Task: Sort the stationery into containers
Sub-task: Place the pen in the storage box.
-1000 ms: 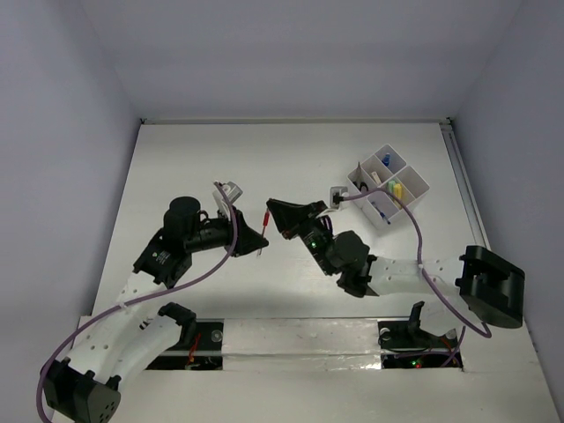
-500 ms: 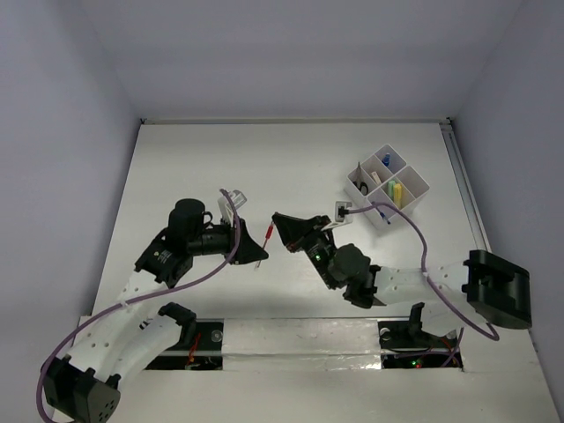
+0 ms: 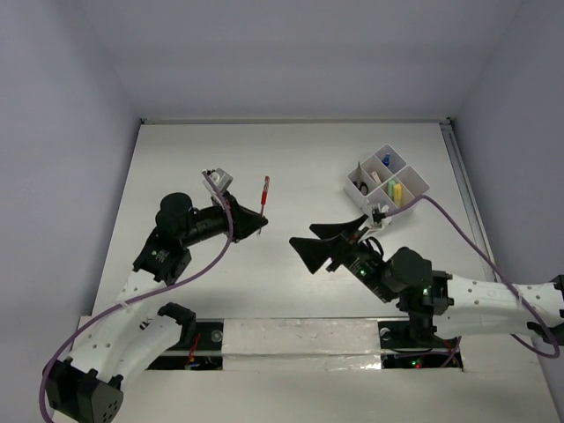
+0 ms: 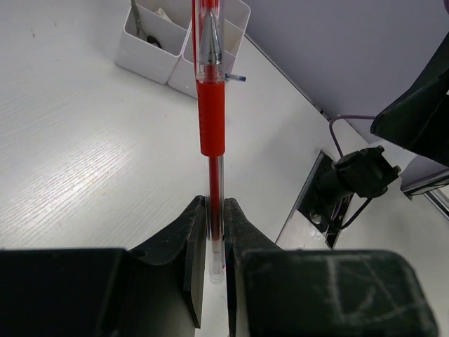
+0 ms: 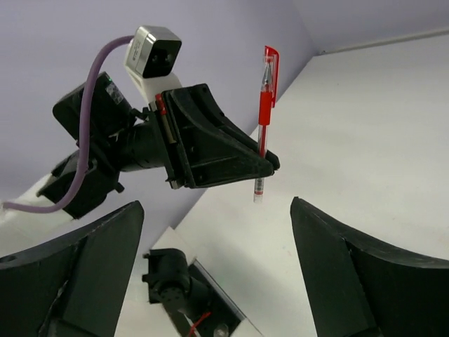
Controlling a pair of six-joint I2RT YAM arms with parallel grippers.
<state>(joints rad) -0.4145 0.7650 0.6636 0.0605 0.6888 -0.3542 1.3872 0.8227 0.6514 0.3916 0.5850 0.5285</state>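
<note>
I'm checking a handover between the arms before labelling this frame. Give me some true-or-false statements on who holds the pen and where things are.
1. The left gripper is shut on the red pen. True.
2. The right gripper also grips the pen. False: its jaws stand wide open, apart from the pen, holding nothing.
3. The pen lies flat on the table. False: it is held off the table, roughly upright, with its capped end up.
4. The white organizer tray already holds some items. True.
5. The tray stands on the left arm's side. False: it is on the right arm's side, towards the far edge.
</note>
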